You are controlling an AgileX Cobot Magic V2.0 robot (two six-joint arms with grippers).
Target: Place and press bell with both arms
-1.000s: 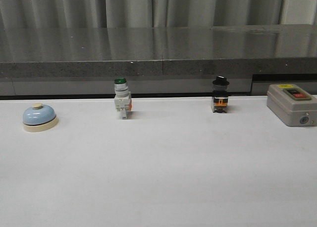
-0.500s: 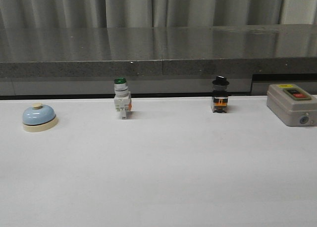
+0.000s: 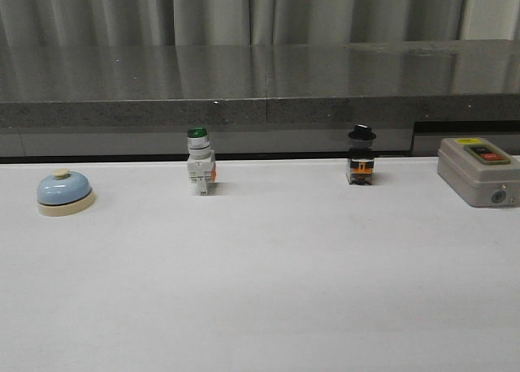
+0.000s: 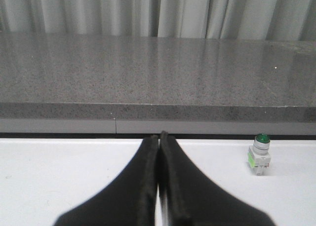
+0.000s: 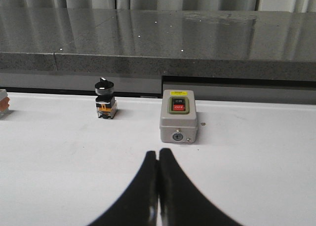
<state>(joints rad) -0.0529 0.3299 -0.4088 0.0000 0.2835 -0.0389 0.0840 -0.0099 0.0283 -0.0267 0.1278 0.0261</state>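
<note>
Nothing seems to have moved since earlier: the bell (image 3: 64, 192) sits untouched at the table's (image 3: 268, 283) far left. Left gripper (image 4: 158, 137) and right gripper (image 5: 158, 152) are clenched, empty.

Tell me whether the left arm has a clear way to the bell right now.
Probably yes. The bell stands alone on the table's left side, nothing touching it. The left claw is shut and empty, but must open first.
</note>
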